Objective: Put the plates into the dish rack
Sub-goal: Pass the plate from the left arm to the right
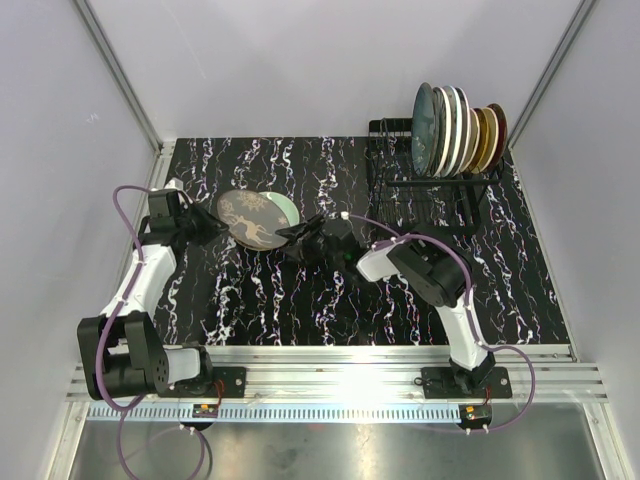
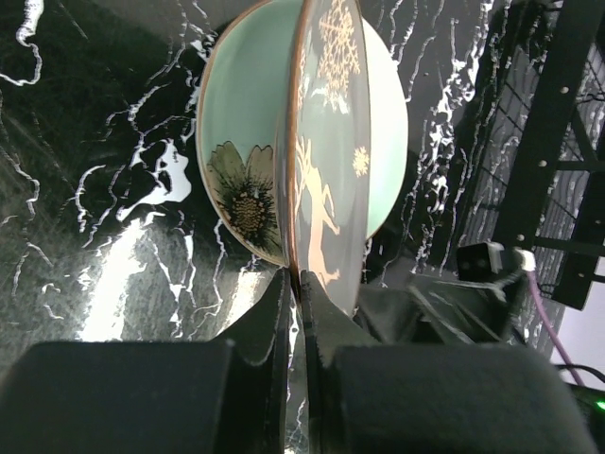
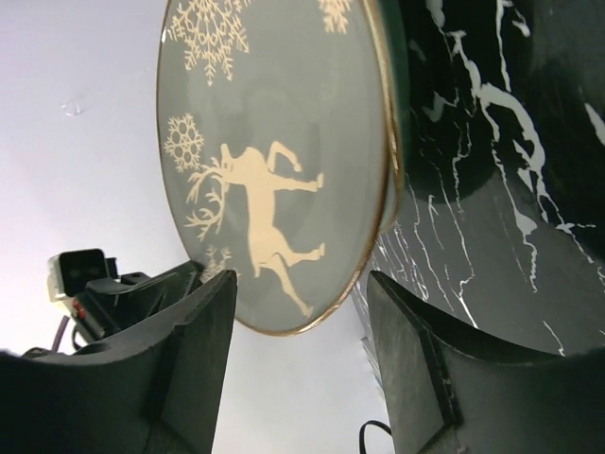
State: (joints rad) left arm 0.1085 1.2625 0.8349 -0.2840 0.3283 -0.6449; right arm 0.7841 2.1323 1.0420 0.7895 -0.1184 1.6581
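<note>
A grey-green plate with a gold reindeer and snowflakes (image 1: pixel 250 218) is held tilted up on edge over the left middle of the table. My left gripper (image 1: pixel 216 227) is shut on its left rim; the left wrist view shows the fingers (image 2: pixel 326 317) pinching the rim of this plate (image 2: pixel 331 142). A mint plate with a dark flower (image 2: pixel 236 151) lies just behind it on the table (image 1: pixel 287 208). My right gripper (image 1: pixel 300 240) is open at the reindeer plate's right edge. In the right wrist view the plate's rim (image 3: pixel 274 161) sits between the spread fingers, untouched. The black wire dish rack (image 1: pixel 440 190) holds several upright plates (image 1: pixel 455 128).
The rack stands at the far right corner on the black marbled tabletop (image 1: pixel 330 300). Grey walls with metal posts close in the left, back and right sides. An aluminium rail (image 1: pixel 330 365) runs along the near edge under the arm bases.
</note>
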